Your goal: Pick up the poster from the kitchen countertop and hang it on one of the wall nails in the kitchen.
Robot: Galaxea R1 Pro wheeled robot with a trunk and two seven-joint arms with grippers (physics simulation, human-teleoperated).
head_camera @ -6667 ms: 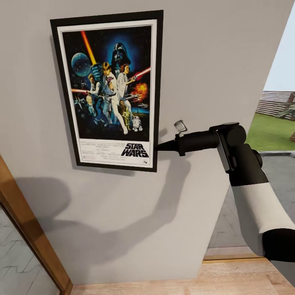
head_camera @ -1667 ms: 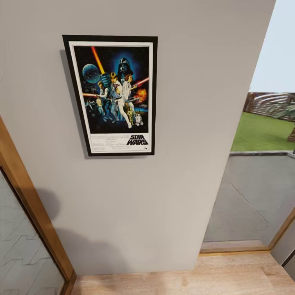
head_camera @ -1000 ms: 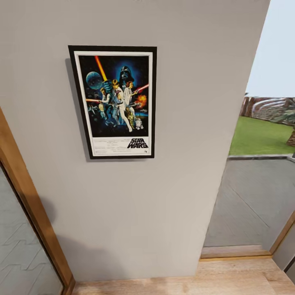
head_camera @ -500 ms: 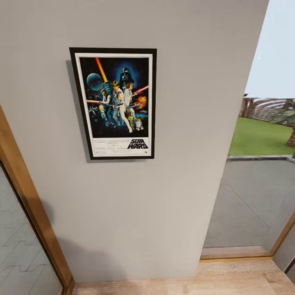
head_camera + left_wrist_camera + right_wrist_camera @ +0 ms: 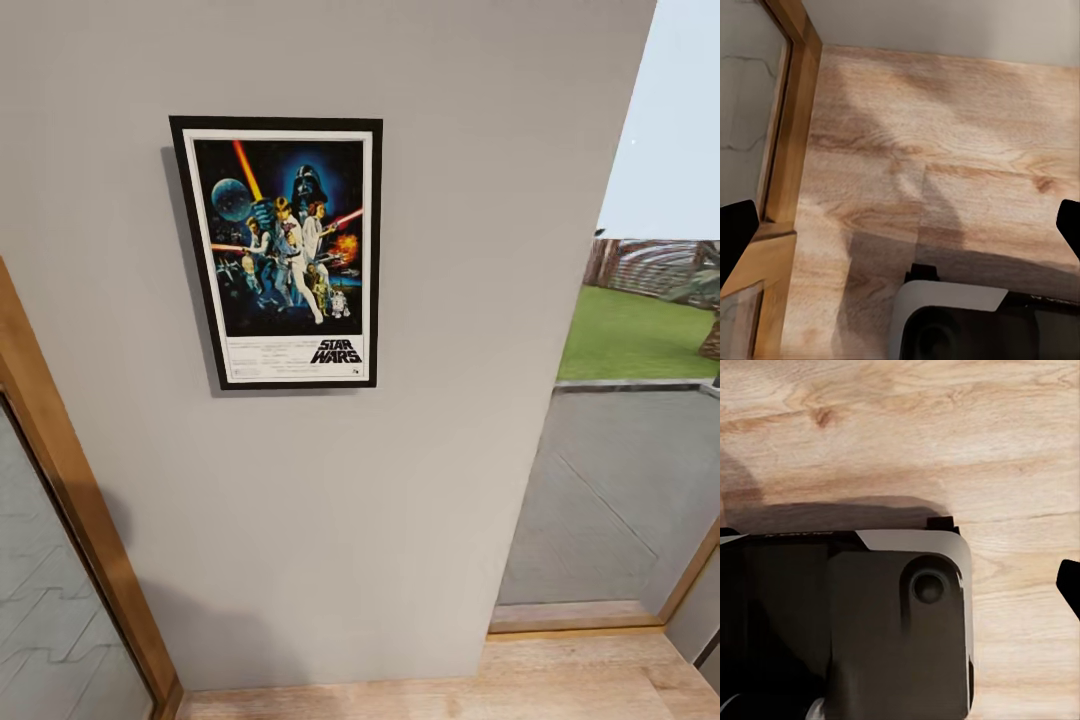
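— What carries the picture?

— A plain pale-grey wall (image 5: 400,480). The black-framed upright Star Wars poster (image 5: 283,252) hangs flat against it, white inner border and black title at the bottom, its edges nearly straight, with a thin shadow along its left side.

— And underfoot?

— A light wooden plank floor (image 5: 420,690) meets the foot of the wall. A wooden door frame (image 5: 75,500) stands on it at the left edge of the wall. In the left wrist view the robot's dark grey-and-white base (image 5: 975,322) sits on those planks (image 5: 945,150), casting a shadow.
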